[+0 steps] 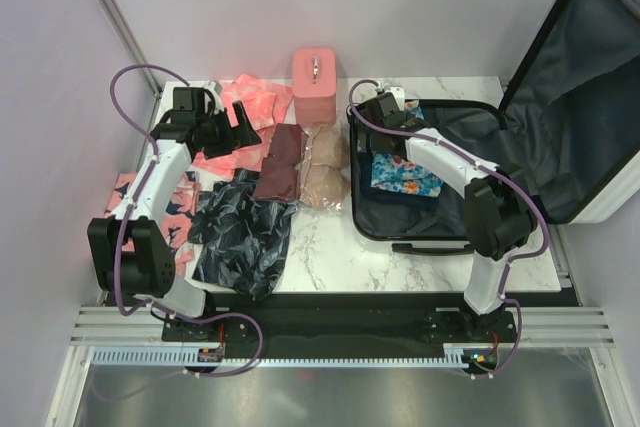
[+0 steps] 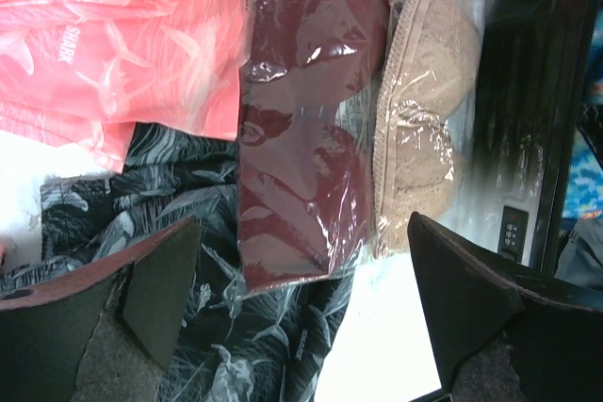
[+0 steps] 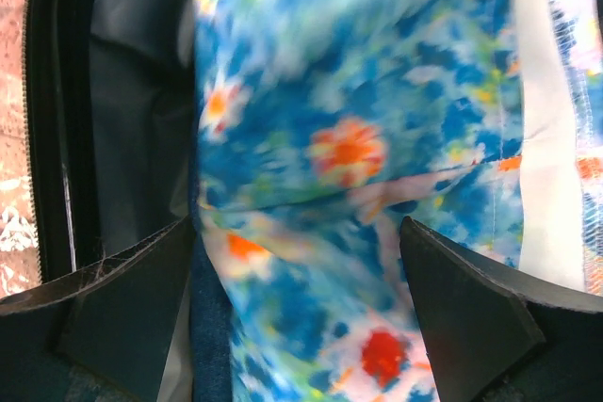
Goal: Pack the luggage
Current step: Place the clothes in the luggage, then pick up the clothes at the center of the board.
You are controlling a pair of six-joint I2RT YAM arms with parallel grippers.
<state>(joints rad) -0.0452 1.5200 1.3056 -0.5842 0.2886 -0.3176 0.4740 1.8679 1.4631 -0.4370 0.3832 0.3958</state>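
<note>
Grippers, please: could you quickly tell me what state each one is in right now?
Left gripper: open, holding nothing.
Right gripper: open, holding nothing, over the floral cloth.

luggage 1 | pink case 1 | bagged bras 2 | table garments 3 | floral garment 1

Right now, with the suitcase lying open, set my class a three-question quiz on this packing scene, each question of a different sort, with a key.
1. True or false: a blue floral garment lies inside the open luggage.
2. Multiple choice: the left gripper hovers over A) the luggage, B) bagged clothes, C) the blue floral garment.
3. Fill in: the jaws of the right gripper stand ____.
Key: 1 true; 2 B; 3 open.
</note>
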